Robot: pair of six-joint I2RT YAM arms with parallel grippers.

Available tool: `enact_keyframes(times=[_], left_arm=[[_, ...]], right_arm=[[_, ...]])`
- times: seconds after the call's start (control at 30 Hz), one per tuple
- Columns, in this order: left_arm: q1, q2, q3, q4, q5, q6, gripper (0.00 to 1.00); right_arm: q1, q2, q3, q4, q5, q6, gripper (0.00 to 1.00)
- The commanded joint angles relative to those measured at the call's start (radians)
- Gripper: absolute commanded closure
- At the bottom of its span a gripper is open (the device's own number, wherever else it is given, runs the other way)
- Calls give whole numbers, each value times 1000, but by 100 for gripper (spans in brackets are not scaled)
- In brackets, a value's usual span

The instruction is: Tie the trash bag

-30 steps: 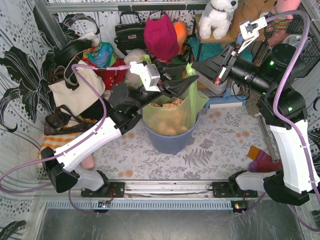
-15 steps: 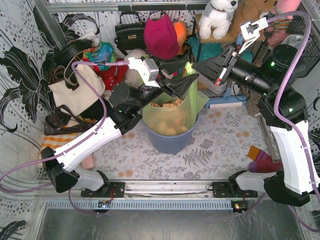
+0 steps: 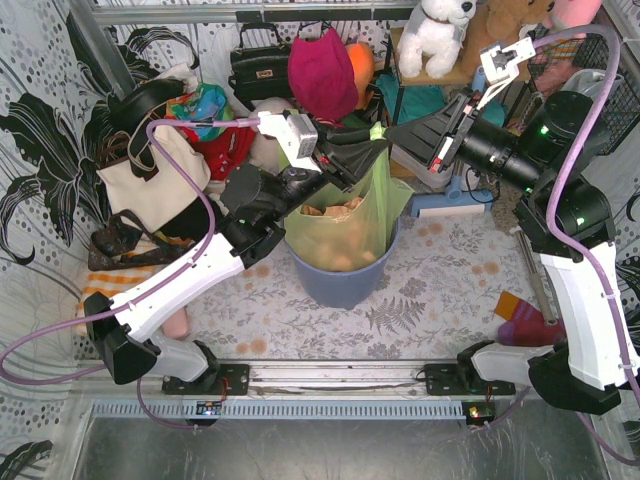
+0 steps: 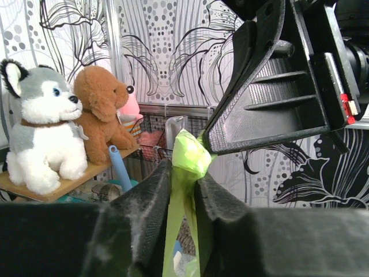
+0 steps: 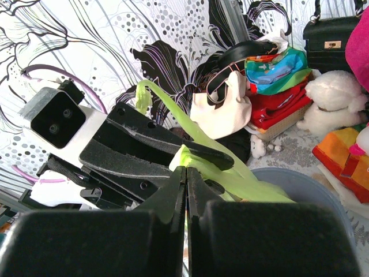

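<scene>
Top view: the trash bag [image 3: 350, 225] sits in the bin [image 3: 335, 285] mid-worktop, with its mouth pulled up to a peak. Left wrist: the left tool [image 4: 183, 176] is narrowed onto a green strip. Right wrist: the right tool [image 5: 185, 173] is clamped tight on the tip of the same strip, so this looks mid-knot to me, and next I'd guess the tails get crossed and pulled apart.

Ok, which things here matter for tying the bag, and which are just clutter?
Job: trash bag, blue-grey bin holding it, left gripper, right gripper.
Lying about: husky plush, brown plush dog, black handbag, white tote, magenta hat.
</scene>
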Motion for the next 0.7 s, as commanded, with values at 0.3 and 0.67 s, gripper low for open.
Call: enact_keyframes(times=[0.3,0.67], left_arm=[[8,-31,-20,59,65,-27,100],[8,-54,-54,73,113,-26,100]], right_arm=[[4,-24,-5,74,1,14,98],[4,51,124,-46,-42,-35,69]])
